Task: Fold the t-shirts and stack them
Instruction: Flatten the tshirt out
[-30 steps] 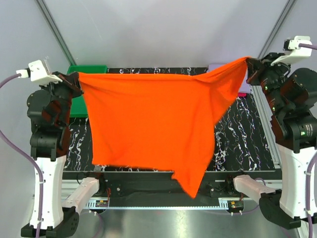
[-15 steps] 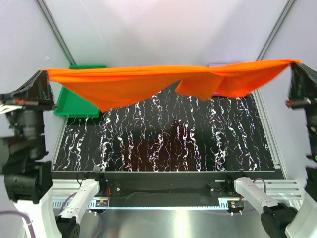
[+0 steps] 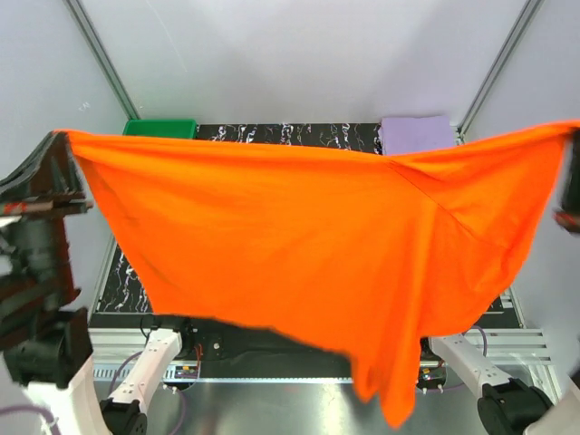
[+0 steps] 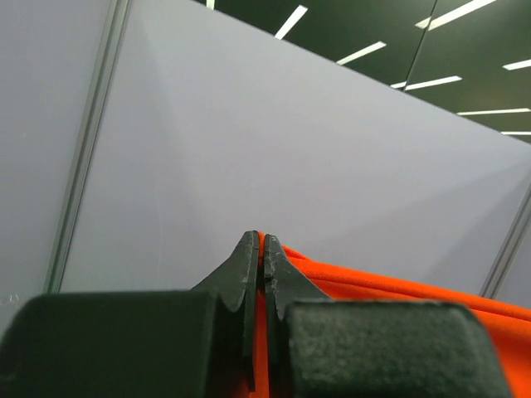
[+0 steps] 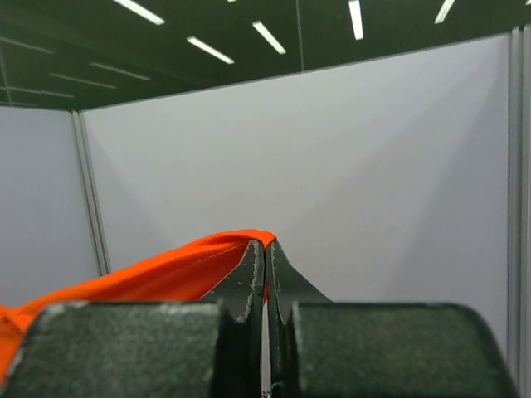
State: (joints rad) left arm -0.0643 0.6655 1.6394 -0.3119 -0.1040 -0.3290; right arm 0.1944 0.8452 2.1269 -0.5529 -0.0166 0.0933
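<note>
Your left pincer [image 4: 262,249] is clamped tight on one upper corner of the orange-red t-shirt [image 3: 299,245], with the cloth pinched between its closed tips. Your right pincer [image 5: 264,253] is closed the same way on the opposite corner. The shirt hangs spread in the air between them, above the counter [image 3: 290,133]. Its top edge is stretched from the far left to the far right of the overhead view, dipping slightly in the middle. The bottom edge runs unevenly, and its lowest point droops on the right, past the counter's near edge in that view. From above, the cloth hides most of the counter. You can see only a back strip between the green tray [image 3: 160,128] at the back left and the folded lavender t-shirt [image 3: 415,134] at the back right, plus a sliver along the left side.
</note>
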